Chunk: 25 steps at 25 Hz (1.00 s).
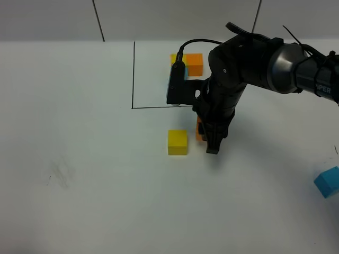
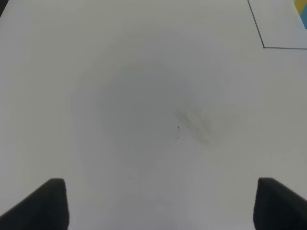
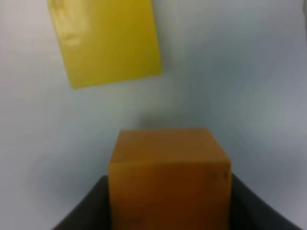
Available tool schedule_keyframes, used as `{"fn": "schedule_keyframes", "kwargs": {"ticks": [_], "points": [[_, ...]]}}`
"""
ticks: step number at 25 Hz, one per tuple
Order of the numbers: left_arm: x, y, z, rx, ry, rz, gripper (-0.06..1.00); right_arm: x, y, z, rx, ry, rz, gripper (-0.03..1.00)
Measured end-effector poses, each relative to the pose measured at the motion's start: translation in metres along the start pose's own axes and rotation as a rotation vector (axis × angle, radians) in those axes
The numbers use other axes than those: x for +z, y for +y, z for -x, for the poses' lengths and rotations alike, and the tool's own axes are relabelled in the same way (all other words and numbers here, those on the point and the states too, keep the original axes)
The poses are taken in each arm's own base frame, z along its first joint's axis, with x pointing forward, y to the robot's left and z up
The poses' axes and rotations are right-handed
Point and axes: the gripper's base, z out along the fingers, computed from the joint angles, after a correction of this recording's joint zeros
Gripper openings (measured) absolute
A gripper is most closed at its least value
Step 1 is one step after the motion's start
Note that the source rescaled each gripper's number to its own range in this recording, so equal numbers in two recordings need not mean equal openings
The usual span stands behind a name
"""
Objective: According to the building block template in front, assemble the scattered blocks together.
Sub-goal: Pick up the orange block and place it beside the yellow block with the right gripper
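The building block template (image 1: 194,64) stands at the back inside a thin black drawn frame (image 1: 133,74); its yellow and orange cubes show, and the sky-blue one is mostly hidden behind my right arm. My right gripper (image 1: 208,139) is shut on the loose orange cube (image 1: 199,129), low at the table, just right of the loose yellow cube (image 1: 177,142), with a small gap between them. In the right wrist view the orange cube (image 3: 169,177) sits between the fingers, with the yellow cube (image 3: 110,40) beyond. The loose sky-blue cube (image 1: 328,181) lies at the far right. My left gripper (image 2: 160,203) is open and empty.
The white table (image 1: 79,159) carries a faint grey smudge (image 1: 61,174) at the left, which also shows in the left wrist view (image 2: 194,124). A corner of the black frame (image 2: 264,47) shows in the left wrist view. The left arm is out of the exterior view.
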Motion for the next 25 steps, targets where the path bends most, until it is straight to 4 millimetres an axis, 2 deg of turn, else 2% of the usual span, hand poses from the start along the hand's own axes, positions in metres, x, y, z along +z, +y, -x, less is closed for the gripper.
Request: {"fn": "schedule_keyframes", "kwargs": {"ticks": [10,20,25], "points": [[0.0,0.0,0.0,0.001,0.0,0.0,0.66,0.0,0.008,0.009,-0.092,-0.03,0.019,0.23],[0.0,0.0,0.0,0.001,0.0,0.0,0.66,0.0,0.008,0.01,-0.1,-0.035,0.018,0.23],[0.0,0.0,0.0,0.002,0.0,0.0,0.66,0.012,0.009,0.009,-0.109,-0.018,0.038,0.23]]}}
